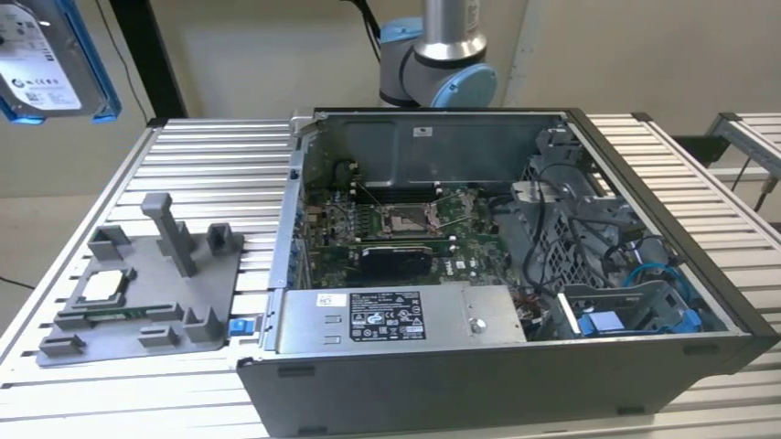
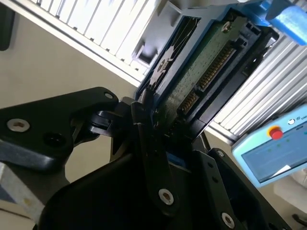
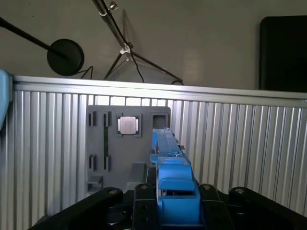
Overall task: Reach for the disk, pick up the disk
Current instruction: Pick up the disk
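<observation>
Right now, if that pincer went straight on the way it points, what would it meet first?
Likely the grey holder plate, the disk in the pincer touching first; depth is unclear.

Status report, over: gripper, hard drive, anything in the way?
Gripper shut on the flat silver-grey hard drive with blue plastic rails. Drive held in the air, clear of the grey fixture plate, exterior view's left. Nothing else touching it.

The open black metal computer case (image 1: 513, 366) stands on the ribbed aluminium table (image 1: 208, 155). The grey plastic fixture tray (image 1: 134, 320) lies at its 9 o'clock and the robot arm base (image 1: 440, 73) at its 12 o'clock. The small square CPU chip (image 1: 98, 285) lies on the tray, and the silver-grey disk in blue rails (image 1: 43, 59) hangs at the case's 10 o'clock, clamped in the black gripper (image 2: 168, 117).
</observation>
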Available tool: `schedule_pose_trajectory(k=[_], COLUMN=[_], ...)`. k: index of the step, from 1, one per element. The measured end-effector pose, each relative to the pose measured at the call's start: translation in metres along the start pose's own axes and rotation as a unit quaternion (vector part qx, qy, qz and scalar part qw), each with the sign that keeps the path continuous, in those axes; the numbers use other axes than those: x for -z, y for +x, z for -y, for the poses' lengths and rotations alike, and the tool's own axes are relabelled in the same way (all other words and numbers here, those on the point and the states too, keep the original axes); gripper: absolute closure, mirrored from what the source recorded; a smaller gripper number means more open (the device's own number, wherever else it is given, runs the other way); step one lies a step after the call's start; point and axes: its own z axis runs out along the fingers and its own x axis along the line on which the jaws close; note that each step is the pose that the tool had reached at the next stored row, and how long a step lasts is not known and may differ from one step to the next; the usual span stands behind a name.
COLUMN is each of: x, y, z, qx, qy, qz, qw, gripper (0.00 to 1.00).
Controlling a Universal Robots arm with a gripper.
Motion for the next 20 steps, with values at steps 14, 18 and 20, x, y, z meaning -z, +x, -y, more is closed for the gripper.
schedule_pose_trajectory(k=[14,18,20], x=[0.004,0.004,0.004], y=[0.0006,0.0016,0.0019], z=[0.0154,0.0367,0.0458], qx=[0.0,0.0,0.0], qy=[-0.0005,-0.0016,-0.002], qz=[0.0001,0.0001,0.0001], qw=[1.0,1.0,1.0], gripper=[1.0,1.0,1.0])
